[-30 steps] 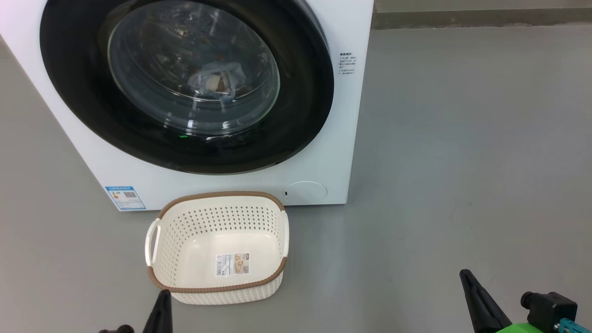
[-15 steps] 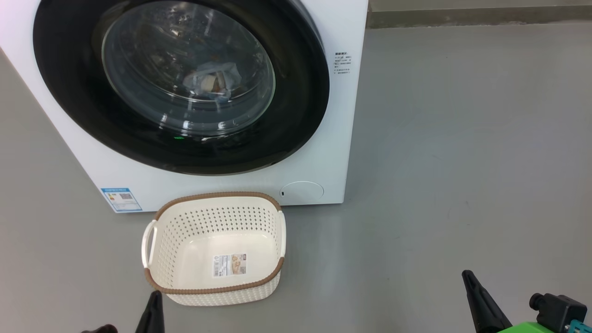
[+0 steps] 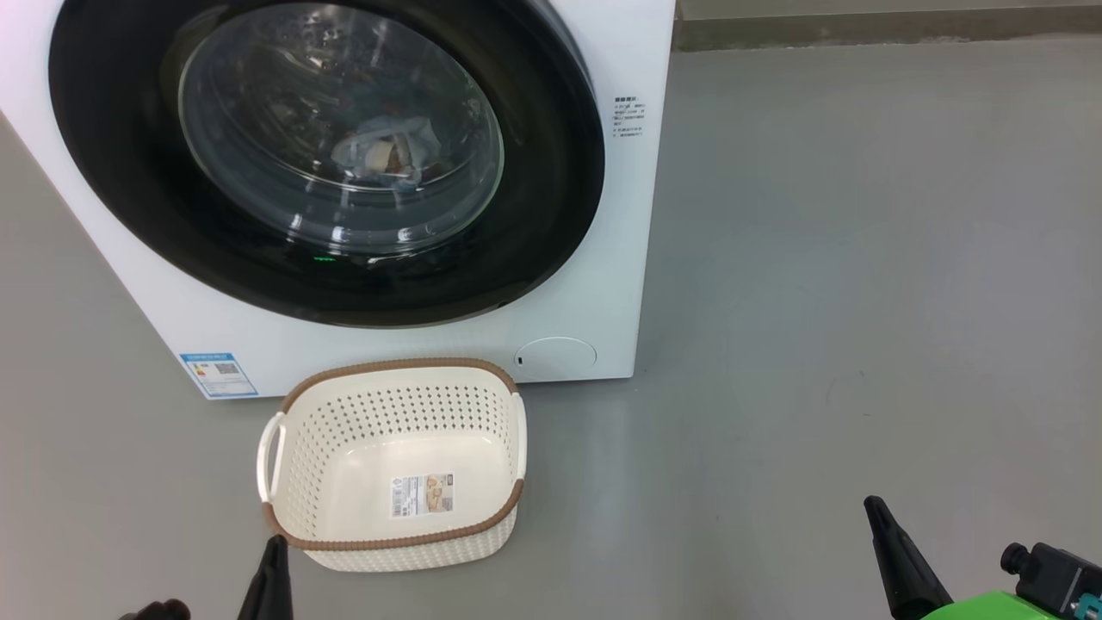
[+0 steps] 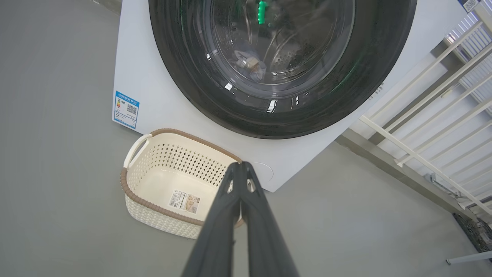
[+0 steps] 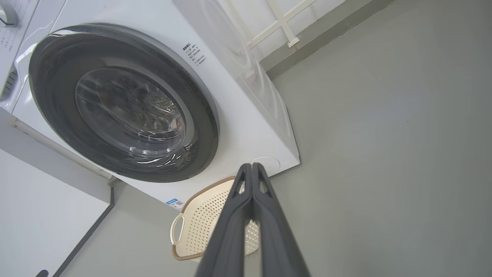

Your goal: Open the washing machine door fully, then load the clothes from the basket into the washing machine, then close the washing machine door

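Note:
The white washing machine point(image 3: 594, 284) stands ahead with its round black-ringed door point(image 3: 534, 224) closed flat against the front. Through the glass bowl, the light blue clothes point(image 3: 383, 151) lie inside the drum, also seen in the left wrist view as the clothes point(image 4: 250, 64). The cream basket point(image 3: 392, 461) with a brown rim sits on the floor before the machine, holding just a label sticker. My left gripper point(image 3: 274, 551) is shut, low at the basket's near left corner. My right gripper point(image 3: 874, 508) is shut, far right of the basket over bare floor. Both hold nothing.
Grey floor point(image 3: 861, 258) spreads to the right of the machine. A white railing point(image 4: 430, 104) and a low kerb point(image 4: 388, 165) run behind the machine. A blue energy sticker point(image 3: 218, 375) and a round filter cap point(image 3: 555, 355) mark the machine's lower front.
The whole head picture has shifted left and slightly down, so the camera has moved. Both grippers stay shut and low; the door stays closed.

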{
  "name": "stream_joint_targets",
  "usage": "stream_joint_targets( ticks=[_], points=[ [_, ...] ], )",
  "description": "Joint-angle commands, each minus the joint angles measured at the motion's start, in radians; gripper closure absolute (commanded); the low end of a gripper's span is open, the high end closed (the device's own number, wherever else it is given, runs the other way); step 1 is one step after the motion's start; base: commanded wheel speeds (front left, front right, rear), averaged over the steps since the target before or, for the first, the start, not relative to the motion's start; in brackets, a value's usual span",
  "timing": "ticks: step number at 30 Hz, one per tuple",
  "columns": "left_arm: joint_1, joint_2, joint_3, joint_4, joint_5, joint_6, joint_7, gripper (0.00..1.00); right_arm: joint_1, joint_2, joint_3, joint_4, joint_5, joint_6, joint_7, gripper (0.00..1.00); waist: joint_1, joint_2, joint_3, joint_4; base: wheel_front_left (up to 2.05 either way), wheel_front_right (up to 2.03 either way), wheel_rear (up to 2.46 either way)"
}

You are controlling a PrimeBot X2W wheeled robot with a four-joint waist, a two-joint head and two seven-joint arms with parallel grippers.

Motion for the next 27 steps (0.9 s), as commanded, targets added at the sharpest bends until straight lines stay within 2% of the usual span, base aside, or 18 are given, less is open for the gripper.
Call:
stream_joint_targets(
  ticks=[1,27],
  points=[
    [-0.043,0.009,0.023,-0.018,-0.029,-0.012,0.007,1.0,-0.05,-0.014,0.005,-0.018,0.031,-0.002,0.005,1.0,-0.0001,0.0,0.0,-0.001,0.0,0.0,0.0],
    [-0.078,0.007,0.082,-0.002,-0.314,-0.042,0.075,1.0,-0.097,-0.02,-0.001,0.034,0.318,-0.003,0.031,1.0,-0.0001,0.0,0.002,-0.023,0.0,0.0,0.0]
  ],
)
